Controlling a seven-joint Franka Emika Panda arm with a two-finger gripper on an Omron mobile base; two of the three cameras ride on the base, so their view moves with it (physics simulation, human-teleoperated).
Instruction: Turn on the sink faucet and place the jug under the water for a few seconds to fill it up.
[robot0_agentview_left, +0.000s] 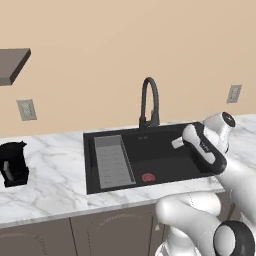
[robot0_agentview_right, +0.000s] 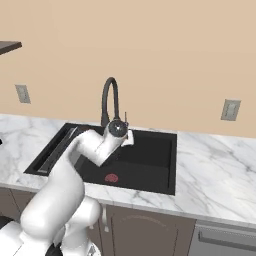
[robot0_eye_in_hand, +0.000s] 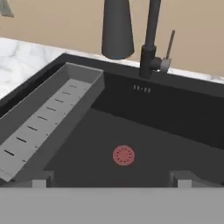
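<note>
The sink faucet (robot0_agentview_left: 149, 102) is a thin black gooseneck behind the sink (robot0_agentview_left: 170, 157), a black basin with a grey ribbed tray (robot0_agentview_left: 114, 161) on its left and a red drain ring (robot0_agentview_left: 148, 177). My gripper (robot0_eye_in_hand: 111, 180) hangs over the basin's right part, open and holding nothing, aimed at the drain (robot0_eye_in_hand: 124, 155). In the hand view the faucet stem (robot0_eye_in_hand: 151, 39), spout head (robot0_eye_in_hand: 117, 28) and small lever (robot0_eye_in_hand: 169, 46) rise ahead of it. The black jug (robot0_agentview_left: 14, 162) stands far left on the counter, well away from the gripper. The water is out of view.
Marble counter (robot0_agentview_left: 55, 175) runs on both sides of the sink, with cabinet doors below. Wall outlets (robot0_agentview_left: 26, 109) (robot0_agentview_left: 233, 93) sit on the beige wall, and a shelf (robot0_agentview_left: 12, 65) juts out at upper left above the jug.
</note>
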